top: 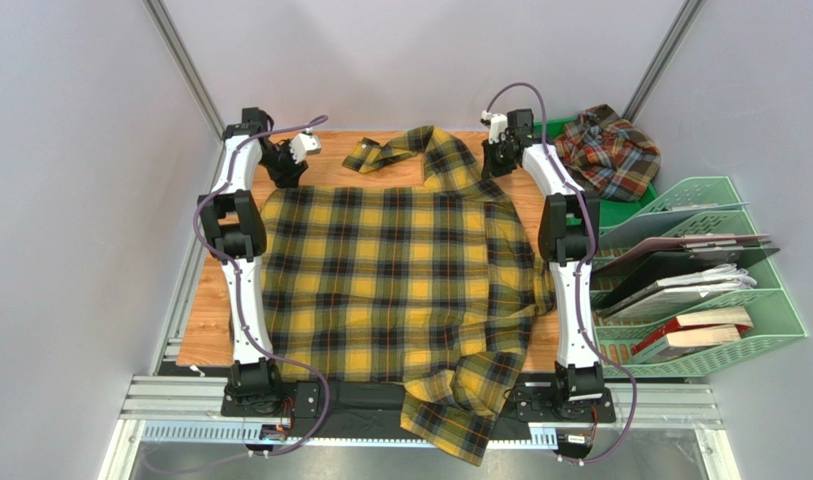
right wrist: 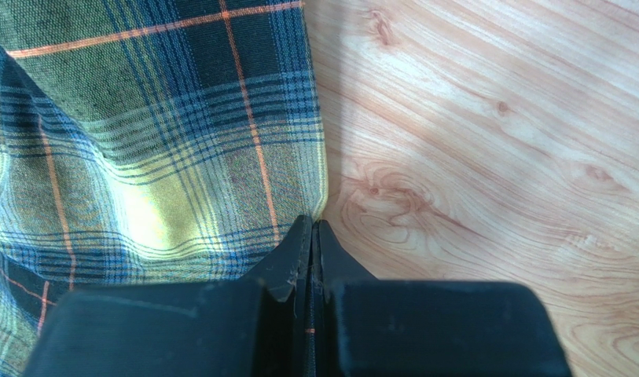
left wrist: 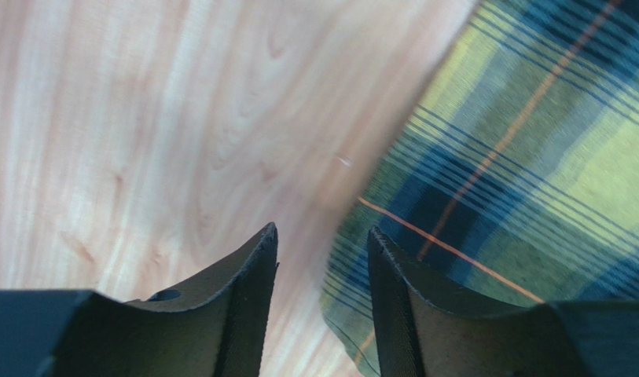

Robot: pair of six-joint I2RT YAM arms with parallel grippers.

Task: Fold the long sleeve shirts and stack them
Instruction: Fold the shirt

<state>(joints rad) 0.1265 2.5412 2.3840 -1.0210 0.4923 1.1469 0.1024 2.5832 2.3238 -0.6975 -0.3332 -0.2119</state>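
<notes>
We show the yellow and black check flannel shirt (top: pixel 400 270) spread flat on the wooden worktop (top: pixel 205 335), with one sleeve hanging over the near edge. The left claw (left wrist: pixel 322 236) stands part open and empty beside the shirt's far-left corner. The right claw (right wrist: pixel 313 226) is pinched tight on its far-right edge. The rust-red check shirt (top: pixel 608 150) lies crumpled on a green plastic tray (top: pixel 620 212), beside a green mesh file rack (top: pixel 770 325).

White arms (top: pixel 242 300) with black joints trail purple cables (top: pixel 520 86) and end in flat black pincers (left wrist: pixel 322 236).
</notes>
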